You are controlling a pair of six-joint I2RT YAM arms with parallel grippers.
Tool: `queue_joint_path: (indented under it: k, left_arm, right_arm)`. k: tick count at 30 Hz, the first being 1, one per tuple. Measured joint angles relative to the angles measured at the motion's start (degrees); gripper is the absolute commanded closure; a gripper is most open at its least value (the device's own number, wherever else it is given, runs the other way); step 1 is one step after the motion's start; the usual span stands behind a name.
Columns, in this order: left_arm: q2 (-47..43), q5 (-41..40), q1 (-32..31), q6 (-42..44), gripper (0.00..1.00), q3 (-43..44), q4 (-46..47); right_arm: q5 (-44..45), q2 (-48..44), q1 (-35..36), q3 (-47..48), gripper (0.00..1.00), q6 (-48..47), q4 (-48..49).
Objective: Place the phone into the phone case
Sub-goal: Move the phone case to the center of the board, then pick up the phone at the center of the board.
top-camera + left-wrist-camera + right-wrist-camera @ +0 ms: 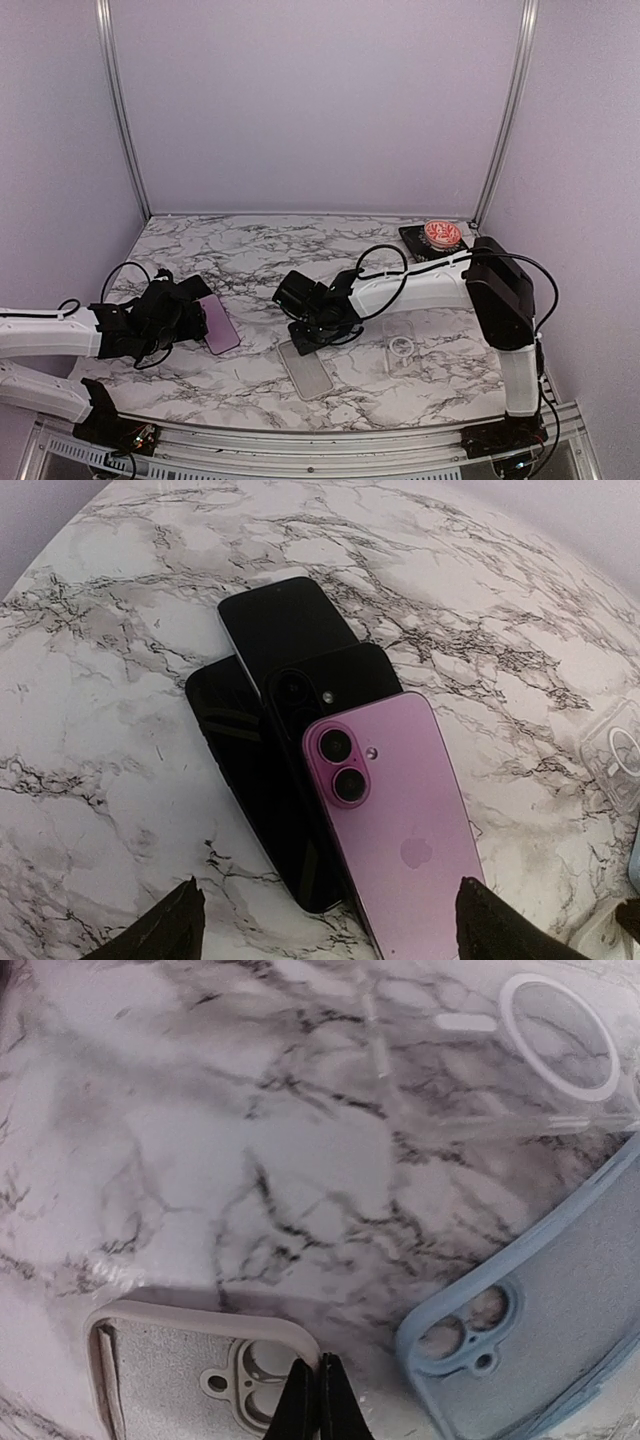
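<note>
A pink phone (400,830) lies face down on the marble, leaning on a fanned pile of dark phones (250,730). My left gripper (328,895) hovers open over the pink phone's lower half, one fingertip on each side and neither touching it. In the top view this phone (220,325) lies just right of the left gripper (192,305). My right gripper (320,1390) is shut, pinching the corner rim of a pale grey phone case (180,1360) beside its camera cutout. That case (307,370) lies open side up at the front centre, under the right gripper (300,338).
A light blue case (560,1310) lies just right of the grey one. A clear case with a white ring (560,1030) sits beyond it, also seen in the top view (400,347). A red and white object on a black pad (441,235) stands at the back right.
</note>
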Motion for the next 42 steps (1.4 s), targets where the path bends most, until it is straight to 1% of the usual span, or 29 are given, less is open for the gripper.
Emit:
queue_joint_path:
  k: [3, 4, 5, 6, 7, 9, 10, 11, 12, 16, 18, 22, 26, 30, 38, 42]
  left_arm:
    - [-0.07, 2.29, 0.15, -0.48, 0.14, -1.42, 3.3]
    - [-0.2, 3.58, 0.35, -0.98, 0.15, -2.51, 5.27]
    - [-0.35, 5.05, 0.61, -1.4, 0.16, -3.87, 7.39]
    - [-0.48, 6.32, 0.83, -1.86, 0.16, -5.07, 9.05]
    - [-0.52, 7.72, 1.22, -2.54, 0.16, -6.47, 11.02]
    - [-0.5, 10.16, 2.4, -3.67, 0.16, -8.72, 13.44]
    - [-0.5, 10.95, 3.1, -3.98, 0.16, -9.18, 13.84]
    - [-0.5, 11.61, 3.96, -4.13, 0.15, -9.31, 13.94]
    - [-0.57, 12.17, 5.14, -4.11, 0.14, -9.16, 13.92]
    - [-2.56, 10.99, 9.35, -2.25, 0.07, -6.75, 12.33]
    - [-3.96, 9.11, 10.51, -0.68, 0.04, -4.37, 11.43]
    - [-4.72, 6.75, 11.98, 1.68, 0.04, -0.52, 11.21]
    - [-4.02, 6.45, 12.9, 3.06, 0.04, 0.26, 10.08]
    - [-3.61, 6.47, 13.07, 3.43, 0.03, 0.24, 9.11]
    - [-3.61, 6.93, 13.09, 3.72, 0.03, -0.59, 9.11]
    - [-3.61, 6.91, 13.09, 4.11, 0.03, -0.74, 9.11]
  right_arm:
    - [1.11, 1.31, -3.67, 0.98, 1.0, -1.9, 0.83]
    - [1.38, 1.53, -4.02, 1.42, 0.93, -2.38, 0.98]
    - [1.95, 2.03, -4.52, 2.14, 0.84, -3.3, 1.11]
    - [2.25, 2.91, -4.92, 3.19, 0.68, -4.42, 1.18]
    - [2.56, 3.56, -5.07, 4.07, 0.56, -5.03, 1.16]
    - [2.84, 4.87, -5.2, 6.14, 0.38, -7.63, 1.33]
    - [2.91, 5.46, -5.22, 7.21, 0.26, -9.16, 1.49]
    - [2.78, 5.75, -5.2, 7.98, 0.09, -10.62, 1.88]
    - [2.45, 5.81, -5.05, 8.68, 0.02, -12.11, 2.45]
    - [-1.42, 6.1, -3.69, 11.82, 0.01, -17.46, 8.09]
    - [-2.71, 7.85, -2.34, 15.8, 0.01, -19.17, 9.99]
    - [-4.22, 16.04, 0.33, 28.63, 0.01, -20.55, 12.02]
    - [-5.92, 23.5, 2.1, 37.24, 0.01, -21.14, 12.04]
    - [-5.81, 26.58, 2.75, 38.66, 0.01, -20.61, 10.32]
    - [-5.77, 27.26, 4.04, 38.69, 0.01, -18.51, 9.7]
    - [-3.85, 28.06, 5.33, 39.93, 0.02, -18.53, 8.33]
